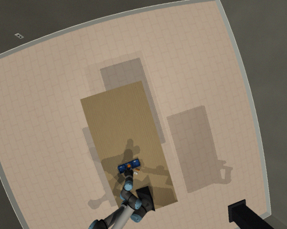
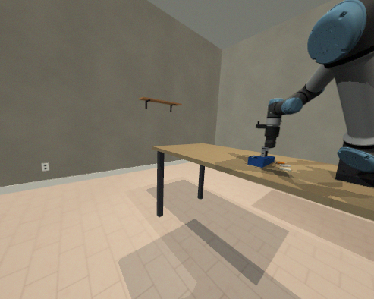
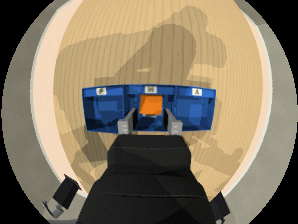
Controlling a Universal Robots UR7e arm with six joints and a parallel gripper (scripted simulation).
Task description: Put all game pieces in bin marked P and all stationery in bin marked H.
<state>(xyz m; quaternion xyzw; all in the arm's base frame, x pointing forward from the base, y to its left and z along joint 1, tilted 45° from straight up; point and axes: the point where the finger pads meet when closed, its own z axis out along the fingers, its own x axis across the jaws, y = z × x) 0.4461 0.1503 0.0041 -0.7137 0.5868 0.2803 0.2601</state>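
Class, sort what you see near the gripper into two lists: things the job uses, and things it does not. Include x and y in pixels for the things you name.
Job:
- bin P (image 3: 102, 111)
- bin H (image 3: 131, 97)
- orange block (image 3: 151, 105), in H

Not needed:
- bin A (image 3: 195, 111)

Small items beside the bins: cannot tell.

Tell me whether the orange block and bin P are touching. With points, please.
Apart. The wrist view shows the orange block (image 1: 128, 165) (image 3: 151, 105) within bin H (image 1: 130, 162) (image 3: 132, 92), with blue bin surface between it and bin P (image 1: 119, 169) (image 3: 85, 111).

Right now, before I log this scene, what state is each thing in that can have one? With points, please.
Jaws: open, over bin H.
Orange block (image 3: 151, 105): in bin H, free of the jaws.
Bin H (image 3: 131, 95): upright, holding the block.
Bin P (image 3: 103, 125): upright, nothing seen inside.
Bin A (image 3: 196, 124): upright, nothing seen inside.
Small things (image 1: 135, 172) (image 2: 284, 165): beside the bins, outside them.
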